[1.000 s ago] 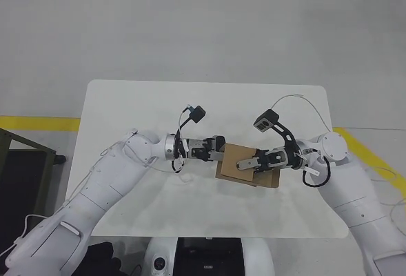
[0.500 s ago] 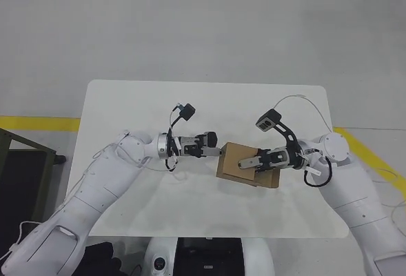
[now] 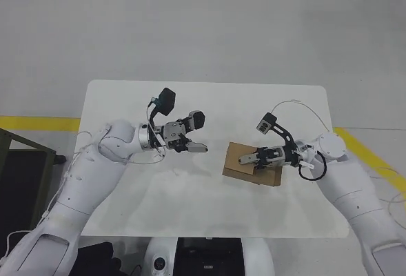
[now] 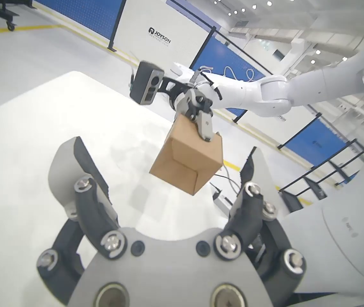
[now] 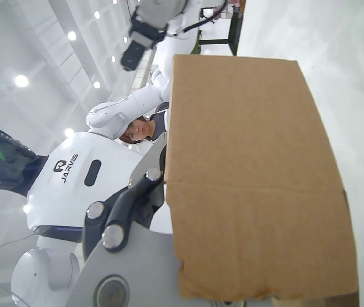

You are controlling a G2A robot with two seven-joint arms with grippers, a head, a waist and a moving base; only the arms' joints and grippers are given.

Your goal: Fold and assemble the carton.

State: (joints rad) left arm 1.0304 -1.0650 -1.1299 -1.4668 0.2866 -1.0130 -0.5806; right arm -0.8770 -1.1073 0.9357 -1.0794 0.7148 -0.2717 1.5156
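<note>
The brown cardboard carton (image 3: 238,165) was held tilted, clear of the white desk (image 3: 120,103), over the desk's right half. The right gripper (image 3: 249,159) had its fingers closed on the carton's upper wall. The left gripper (image 3: 200,133) hovered over the middle of the desk, beside the carton and not touching it, its fingers spread open and holding nothing.

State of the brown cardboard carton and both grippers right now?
Brown cardboard carton: folded into a box shape, gripped at one edge.
Right gripper: shut on the carton.
Left gripper: open, empty, apart from the carton.
</note>
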